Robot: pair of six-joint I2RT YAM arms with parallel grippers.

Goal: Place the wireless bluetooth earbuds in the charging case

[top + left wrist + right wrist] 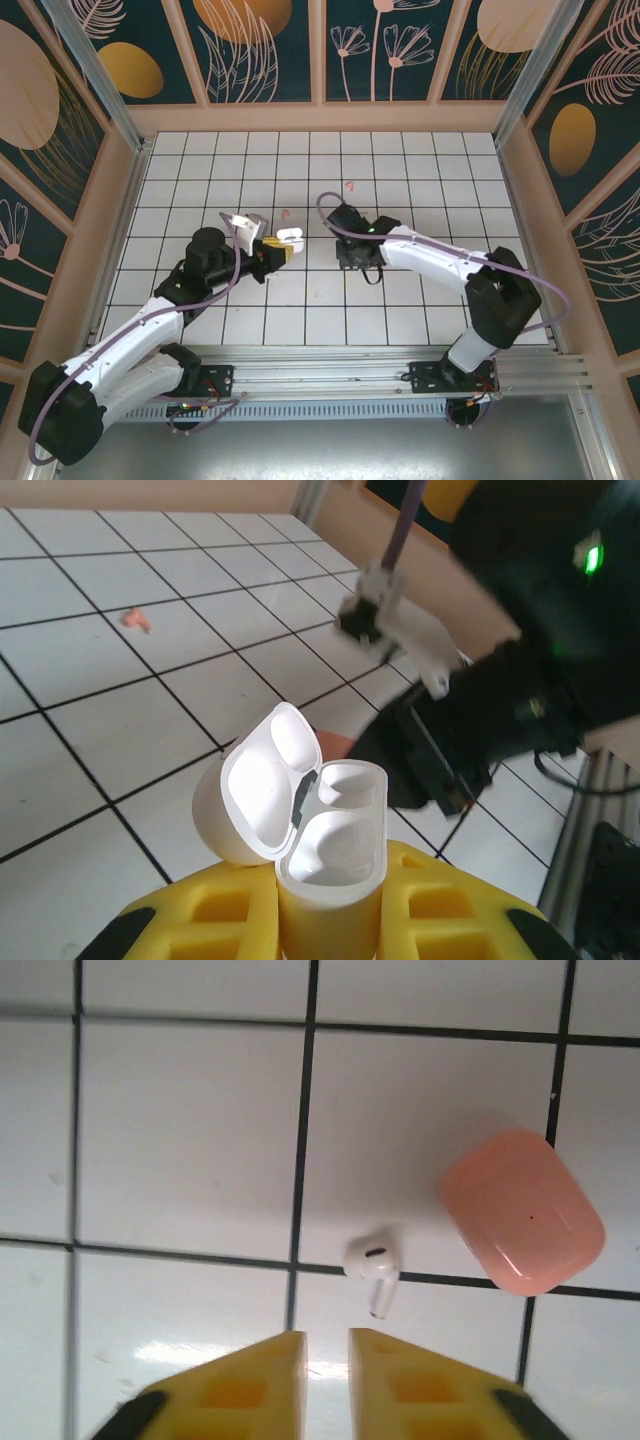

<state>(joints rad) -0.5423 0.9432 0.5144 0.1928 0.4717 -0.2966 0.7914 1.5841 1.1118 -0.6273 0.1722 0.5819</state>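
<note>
Right gripper [327, 1365] jaws slightly parted, nothing between them; white earbud [373, 1263] lies loose just ahead of its tips; left gripper [330, 925] clamps the open white charging case [335, 845], wells apparently empty; judged: no earbud inserted yet.

We find bare tiles [190, 1130] on one side of the white earbud [373, 1263]; the pink case [522, 1210] stands near on the other.

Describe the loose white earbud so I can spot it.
On the tiled table under the right pincer, just ahead of it, an earbud lies across a black grid line. Unlike the pink case beside it, it is white, tiny and stemmed.
</note>
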